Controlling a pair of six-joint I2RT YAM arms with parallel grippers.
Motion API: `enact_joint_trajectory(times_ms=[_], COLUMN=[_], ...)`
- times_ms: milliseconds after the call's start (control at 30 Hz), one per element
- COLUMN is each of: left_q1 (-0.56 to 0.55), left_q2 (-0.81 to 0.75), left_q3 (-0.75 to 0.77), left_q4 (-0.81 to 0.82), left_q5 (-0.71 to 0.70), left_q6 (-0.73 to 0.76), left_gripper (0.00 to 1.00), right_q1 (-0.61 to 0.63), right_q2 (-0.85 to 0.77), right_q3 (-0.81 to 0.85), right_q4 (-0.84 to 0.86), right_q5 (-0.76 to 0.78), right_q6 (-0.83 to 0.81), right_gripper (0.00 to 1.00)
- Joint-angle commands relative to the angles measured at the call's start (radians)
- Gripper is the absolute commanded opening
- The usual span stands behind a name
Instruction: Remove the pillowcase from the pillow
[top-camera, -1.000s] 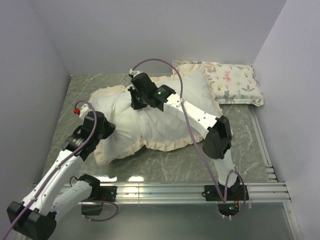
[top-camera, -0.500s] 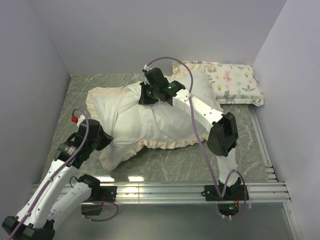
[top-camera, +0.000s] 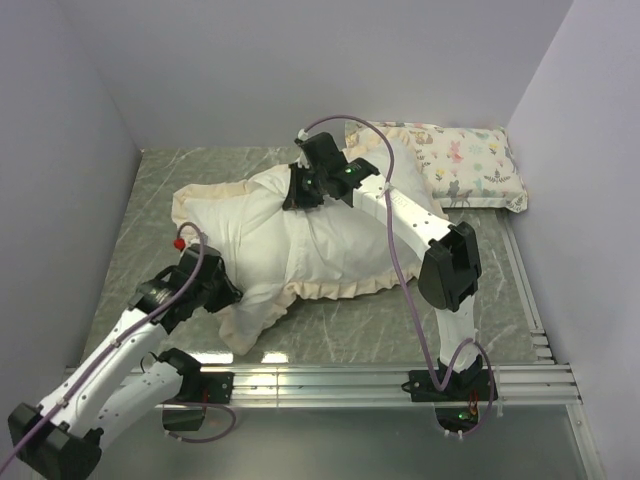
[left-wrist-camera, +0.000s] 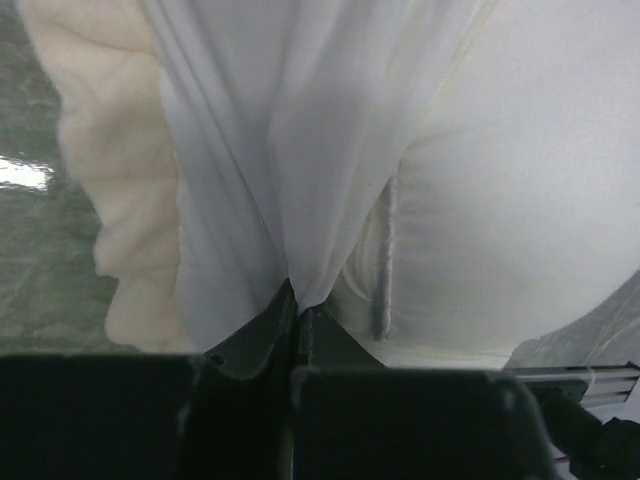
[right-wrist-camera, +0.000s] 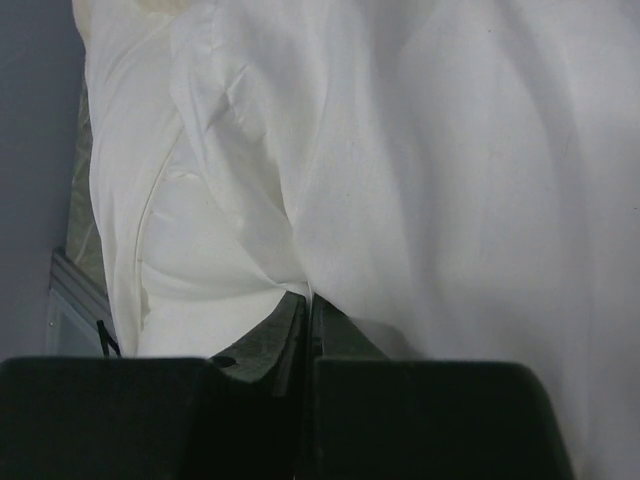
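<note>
Your left gripper (left-wrist-camera: 298, 315) is clamped on a fold of the pillowcase (top-camera: 330, 289) beside its frill (left-wrist-camera: 130, 200) at the near-left end, your right gripper (right-wrist-camera: 308, 300) is pinched shut on white fabric (right-wrist-camera: 400, 150) at the far middle, and the case lies across the middle of the table (top-camera: 160, 170), left of the print pillow (top-camera: 465, 165).

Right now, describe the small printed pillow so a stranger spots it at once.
Look to the far right corner of the marbled table. The printed pillow lies flat there, smaller than the frilled white pillowcase beside it and the only thing covered in pastel animals and plants.
</note>
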Motion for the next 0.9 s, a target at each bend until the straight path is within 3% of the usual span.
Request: enact_joint_trajectory(times_ms=[0, 133, 467, 867], left_q1=[-0.088, -0.246, -0.463, -0.684], left_q2=[0.075, 0.131, 0.153, 0.282], left_q3=[-0.044, -0.091, -0.263, -0.230], left_q4=[-0.126, -0.057, 0.049, 0.077], left_q5=[0.091, 0.080, 0.056, -0.081], left_q6=[-0.027, -0.106, -0.287, -0.438], left_gripper=[0.00, 0.01, 0.00, 0.01], right_q1=[-0.138, -0.149, -0.155, -0.181], right_q2=[-0.064, -0.044, -0.004, -0.011], right_q3=[0.049, 0.089, 0.115, 0.101], right_q4=[0.153, 0.123, 0.113, 0.120], right_q5=[0.262, 0.252, 0.243, 0.223], right_q6=[-0.025, -0.025, -0.024, -0.019], right_gripper=[0.00, 0.00, 0.00, 0.00])
